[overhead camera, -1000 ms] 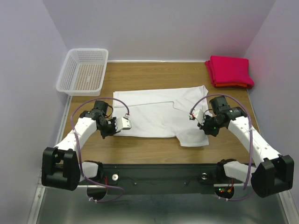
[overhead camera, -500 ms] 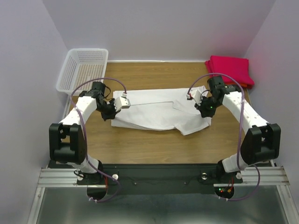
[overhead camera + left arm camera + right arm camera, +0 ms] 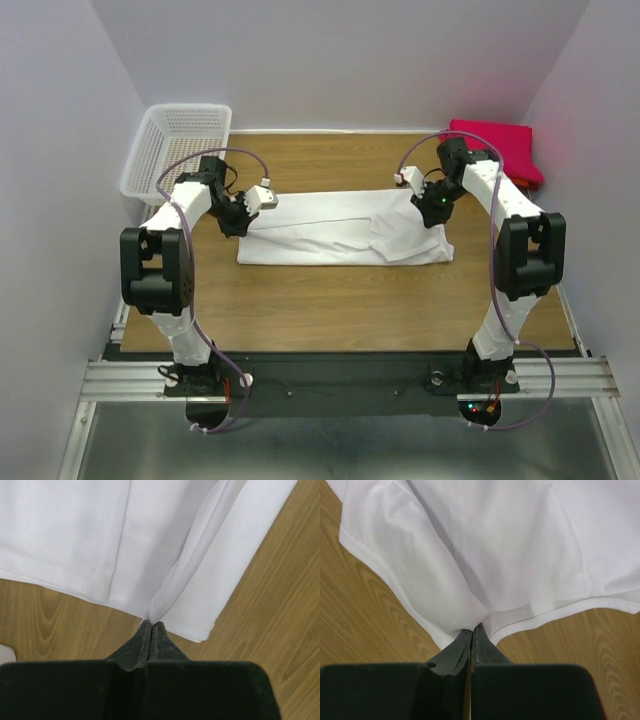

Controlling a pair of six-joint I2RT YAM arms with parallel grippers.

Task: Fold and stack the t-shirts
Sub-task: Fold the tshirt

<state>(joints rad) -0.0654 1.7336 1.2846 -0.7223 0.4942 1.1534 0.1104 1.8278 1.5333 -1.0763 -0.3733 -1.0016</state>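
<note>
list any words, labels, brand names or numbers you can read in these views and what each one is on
None: no text can be read in any view.
The white t-shirt shows plain cloth, with no print or tag in sight.
The folded red t-shirts show no print.
The white basket and the wooden table carry no label.
The arms show only small lit dots, no lettering.

No readable text, labels or numbers anywhere.

Matt white cloth t-shirt, grained wood table, seemingly plastic basket
</note>
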